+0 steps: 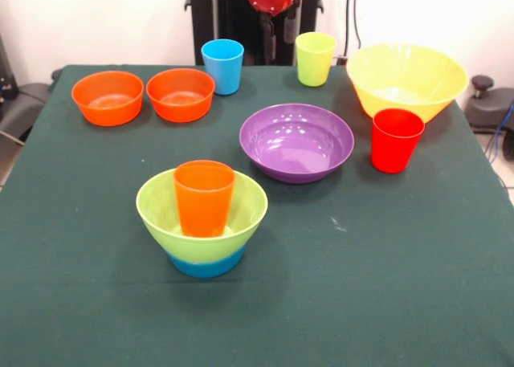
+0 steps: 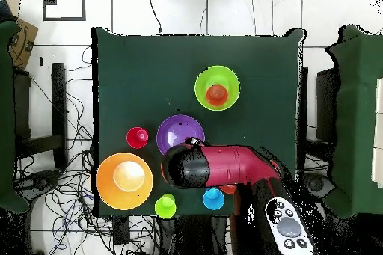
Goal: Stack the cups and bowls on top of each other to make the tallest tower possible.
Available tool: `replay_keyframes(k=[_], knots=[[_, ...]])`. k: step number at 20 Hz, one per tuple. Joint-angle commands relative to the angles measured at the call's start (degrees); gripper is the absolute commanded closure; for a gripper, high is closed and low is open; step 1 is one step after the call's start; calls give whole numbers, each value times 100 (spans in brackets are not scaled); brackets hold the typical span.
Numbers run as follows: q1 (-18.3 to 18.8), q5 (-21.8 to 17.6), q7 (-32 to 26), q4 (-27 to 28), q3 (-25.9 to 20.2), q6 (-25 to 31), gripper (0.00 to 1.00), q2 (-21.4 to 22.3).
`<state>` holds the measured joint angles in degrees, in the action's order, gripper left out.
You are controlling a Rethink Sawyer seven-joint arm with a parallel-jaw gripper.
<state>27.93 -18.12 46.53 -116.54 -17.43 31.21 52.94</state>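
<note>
Glossy plastic ware on a matt cloth worktop.

The worktop (image 1: 385, 287) is covered in dark green cloth, matt and faintly napped, with a few pale specks. The purple bowl (image 1: 296, 142) is smooth plastic with bright highlights on its inner wall; the large yellow bowl (image 1: 406, 79) looks thinner and slightly translucent. The two small orange bowls (image 1: 108, 97) (image 1: 181, 94), the lime green bowl (image 1: 201, 210) and the blue bowl (image 1: 206, 263) under it are smooth, softly shiny plastic, as are the orange cup (image 1: 204, 197), red cup (image 1: 396, 140), light blue cup (image 1: 222, 66) and yellow-green cup (image 1: 315, 59). The arm's red shell (image 2: 239, 166) is glossy moulded plastic with a black cap.
</note>
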Motion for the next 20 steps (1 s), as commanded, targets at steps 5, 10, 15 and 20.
replay_keyframes(k=[5,10,15,20], knots=[[-127,-433,1121,-252,256,-742,0,-675],[-211,-355,1088,-177,304,-684,0,-659],[-145,-306,952,-82,273,-666,0,-730],[-80,-288,859,-30,254,-595,0,-754]])
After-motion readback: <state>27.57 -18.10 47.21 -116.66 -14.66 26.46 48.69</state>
